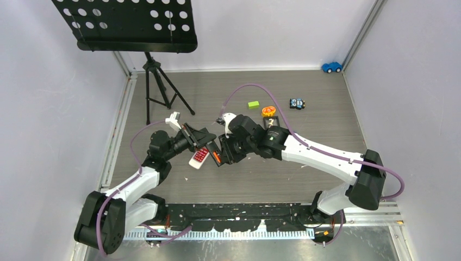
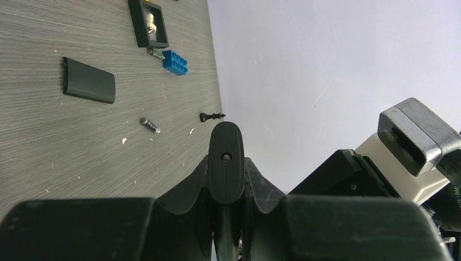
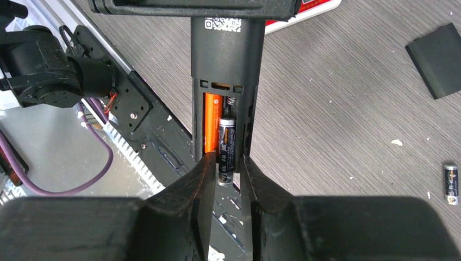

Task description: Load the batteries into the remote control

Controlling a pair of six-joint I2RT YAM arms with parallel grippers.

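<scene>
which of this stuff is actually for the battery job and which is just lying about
For the job: black remote, orange battery in its bay, dark battery partly in, loose battery, black cover.
Lying about: blue brick, chess piece, green block, blue toy car.

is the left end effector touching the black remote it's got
Touching. In the left wrist view the left end effector has its fingers pressed against both sides of the black remote, with no gap visible.
</scene>
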